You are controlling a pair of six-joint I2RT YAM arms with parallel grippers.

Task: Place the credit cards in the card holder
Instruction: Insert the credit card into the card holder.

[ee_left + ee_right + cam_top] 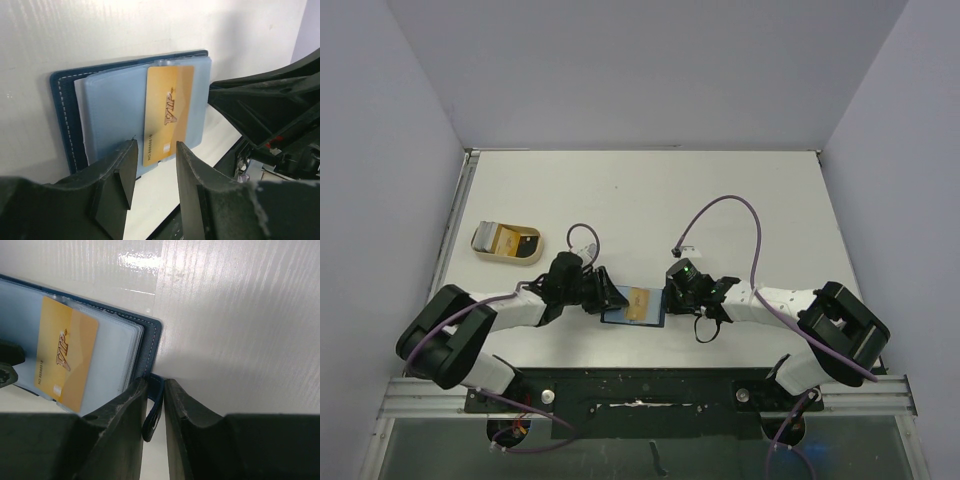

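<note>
The card holder [620, 316] lies open on the table between both arms, navy outside with pale blue sleeves [107, 112] inside. A gold credit card [167, 112] marked VIP lies on the sleeves, partly under a clear pocket, its near end about level with the sleeve edge. My left gripper [156, 150] is open just short of that end, its fingers either side and not touching. My right gripper [156, 382] is shut on the holder's snap tab [155, 405] at the right edge. In the right wrist view the gold card [65, 360] shows too. A black card is in the tray at the left.
A beige shallow tray [506, 256] stands at the left of the table, holding the black card, a tan and a grey thing. Purple cables loop over the table behind both wrists. Grey walls close the table in on three sides.
</note>
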